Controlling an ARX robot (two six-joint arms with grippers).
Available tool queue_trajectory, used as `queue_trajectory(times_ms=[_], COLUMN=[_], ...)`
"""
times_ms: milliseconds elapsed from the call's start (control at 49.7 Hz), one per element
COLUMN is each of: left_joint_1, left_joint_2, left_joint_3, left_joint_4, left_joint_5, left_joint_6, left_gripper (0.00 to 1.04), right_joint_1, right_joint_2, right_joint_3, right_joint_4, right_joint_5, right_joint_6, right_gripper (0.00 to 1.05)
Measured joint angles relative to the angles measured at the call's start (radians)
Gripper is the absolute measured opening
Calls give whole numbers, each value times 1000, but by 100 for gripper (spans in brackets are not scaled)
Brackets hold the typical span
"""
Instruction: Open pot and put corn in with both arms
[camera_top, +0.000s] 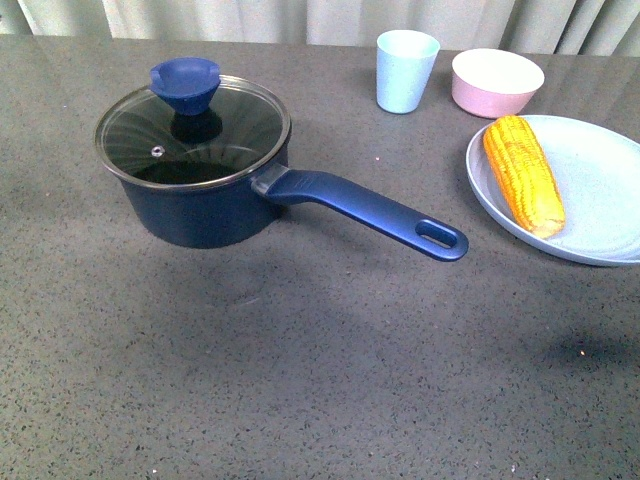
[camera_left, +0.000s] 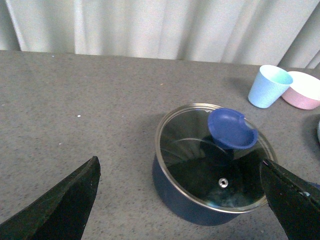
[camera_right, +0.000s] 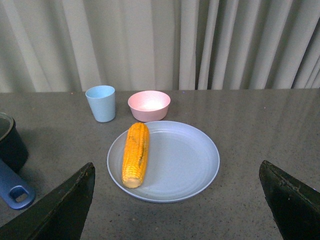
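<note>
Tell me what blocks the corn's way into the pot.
The glass lid sits on the pot, closing it. The corn lies on the plate beside it; nothing else visible stands between them.

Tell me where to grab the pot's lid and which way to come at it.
Grip the blue knob at the centre of the glass lid, coming from straight above. It stands proud and flares wider toward its top, so a pinch on its narrow neck likely won't slip off. The glass lies flat on the pot, offering no edge.
</note>
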Motion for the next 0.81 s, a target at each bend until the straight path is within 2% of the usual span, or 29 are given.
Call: queue_trajectory(times_ms=[221,423,805], left_joint_1=[-78,-133,-197], left_joint_2=[205,316,449], left_joint_3=[106,174,292], left_joint_4=[90,107,105], left_joint_5=[23,21,-42], left_joint_6=[-59,-71,-18], left_gripper=[96,96,96], right_joint_1=[0,0,0], right_joint_2=[0,0,0], right_joint_3=[0,0,0], right_joint_4=[0,0,0], right_joint_5=[0,0,0], right_joint_6=[0,0,0], right_gripper=[96,96,96])
